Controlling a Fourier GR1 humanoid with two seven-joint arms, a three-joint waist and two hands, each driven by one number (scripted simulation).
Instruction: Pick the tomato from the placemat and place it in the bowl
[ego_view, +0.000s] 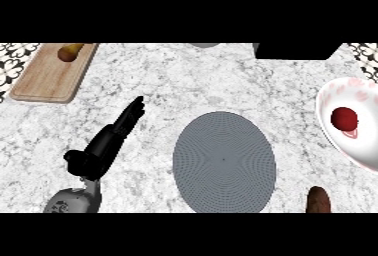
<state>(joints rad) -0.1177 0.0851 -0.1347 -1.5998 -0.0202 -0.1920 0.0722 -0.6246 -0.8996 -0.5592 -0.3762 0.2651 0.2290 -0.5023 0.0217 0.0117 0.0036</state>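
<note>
Left hand (111, 137) was held out over the counter (221, 85) with fingers straight and nothing in it, resting rather than working. To its right lay the grey placemat (224, 161), bare of the tomato (344, 119), which was seen well beyond the mat, inside the white bowl (332, 95). Placement was therefore judged done. The right hand was not seen. A wooden board (48, 77) lay ahead of the hand.

A pale speckled marble table (221, 85) fills the view (evenly lit), with black-and-white patterned tiles (15, 62) at the far left and far right corners.
</note>
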